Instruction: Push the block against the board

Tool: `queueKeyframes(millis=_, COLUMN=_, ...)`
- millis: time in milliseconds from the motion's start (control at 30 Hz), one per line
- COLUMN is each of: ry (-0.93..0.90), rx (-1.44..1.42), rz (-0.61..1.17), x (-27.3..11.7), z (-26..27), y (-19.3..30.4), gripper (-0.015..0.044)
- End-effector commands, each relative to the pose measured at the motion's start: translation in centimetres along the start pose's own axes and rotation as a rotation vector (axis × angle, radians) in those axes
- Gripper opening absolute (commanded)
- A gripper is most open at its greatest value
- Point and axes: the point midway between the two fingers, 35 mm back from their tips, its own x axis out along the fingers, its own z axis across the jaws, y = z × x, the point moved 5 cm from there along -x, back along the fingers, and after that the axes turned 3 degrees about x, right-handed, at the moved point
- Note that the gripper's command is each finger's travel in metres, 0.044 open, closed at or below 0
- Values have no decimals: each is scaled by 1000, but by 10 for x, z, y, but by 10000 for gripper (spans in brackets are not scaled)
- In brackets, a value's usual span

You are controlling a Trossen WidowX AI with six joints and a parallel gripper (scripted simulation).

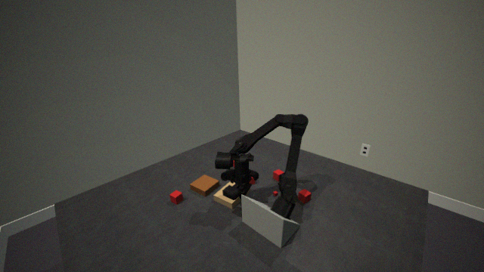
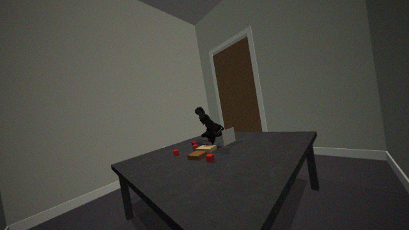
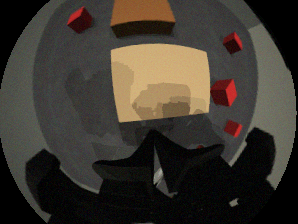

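Observation:
The square block [image 1: 204,184] [image 2: 196,155] [image 3: 143,12] is orange-brown and lies flat on the table. The board [image 1: 226,202] [image 2: 208,147] [image 3: 160,65] is pale wood and also lies flat. In the wrist view a narrow strip of table shows between the block and the board's far side, so they are apart. My gripper [image 1: 241,193] [image 2: 213,143] [image 3: 152,132] is shut and empty. It points down beside the board's side opposite the block, with its fingertips close to that side. The arm hides part of the board in the top view; contact there cannot be told.
Several red cubes lie around the parts. One red cube [image 1: 176,196] [image 2: 209,158] [image 3: 80,20] is near the block. Another red cube [image 3: 224,92] is close beside the board's right end in the wrist view. A pale grey panel [image 1: 262,221] [image 2: 229,136] stands beside the arm's base.

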Motion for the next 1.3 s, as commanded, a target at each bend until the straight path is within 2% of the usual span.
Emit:
queueKeyframes(millis=0, ry=14, rx=-14, rz=21, x=26, z=-3, y=7, gripper=0)
queueKeyframes(millis=1267, ry=12, rx=-13, rz=18, x=23, z=2, y=-44, gripper=0)
